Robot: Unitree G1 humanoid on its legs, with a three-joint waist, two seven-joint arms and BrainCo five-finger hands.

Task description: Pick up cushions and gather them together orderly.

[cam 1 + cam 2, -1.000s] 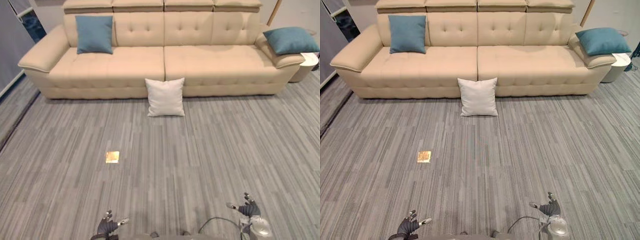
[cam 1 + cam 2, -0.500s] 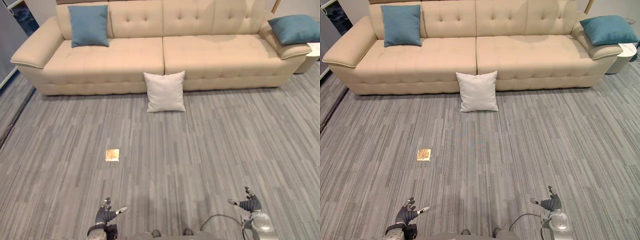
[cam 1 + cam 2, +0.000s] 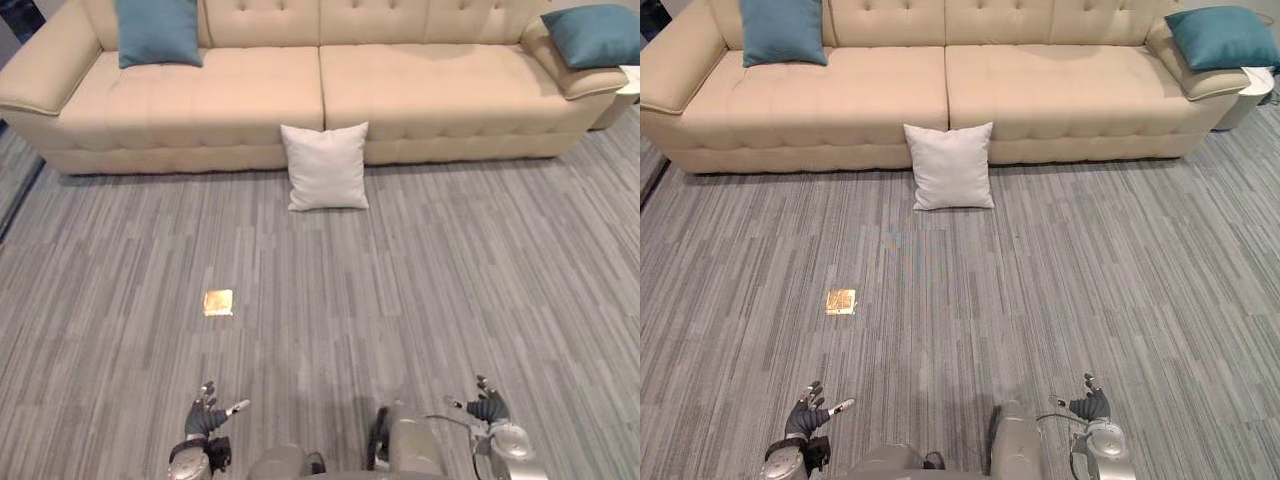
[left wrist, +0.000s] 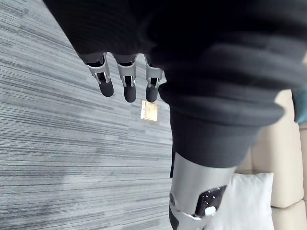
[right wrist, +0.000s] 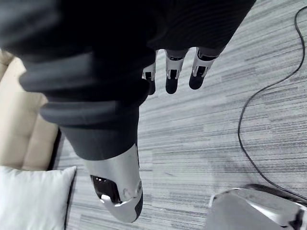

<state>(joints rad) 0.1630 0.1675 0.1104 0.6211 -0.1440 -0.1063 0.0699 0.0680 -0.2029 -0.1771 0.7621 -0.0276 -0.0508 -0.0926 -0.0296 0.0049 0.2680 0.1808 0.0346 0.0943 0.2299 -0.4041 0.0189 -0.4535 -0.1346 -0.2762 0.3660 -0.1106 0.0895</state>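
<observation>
Ahead, white cushion (image 3: 325, 167) against the sofa (image 3: 430, 95), gold floor plate (image 3: 218, 301) nearer; left hand (image 3: 205, 418) and right hand (image 3: 488, 409) low, loose-fingered, empty.

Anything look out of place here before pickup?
Yes. The white cushion stands on the floor, leaning against the sofa front rather than on it. One teal cushion sits askew on the right armrest. A small gold square lies on the floor.

Your right hand (image 5: 171, 76) hangs above the grey striped floor (image 5: 216, 139), fingers straight and holding nothing, and past its thumb (image 5: 116, 191) you see a white cushion (image 5: 32, 201) on the floor just beside the beige sofa (image 5: 19, 120).
</observation>
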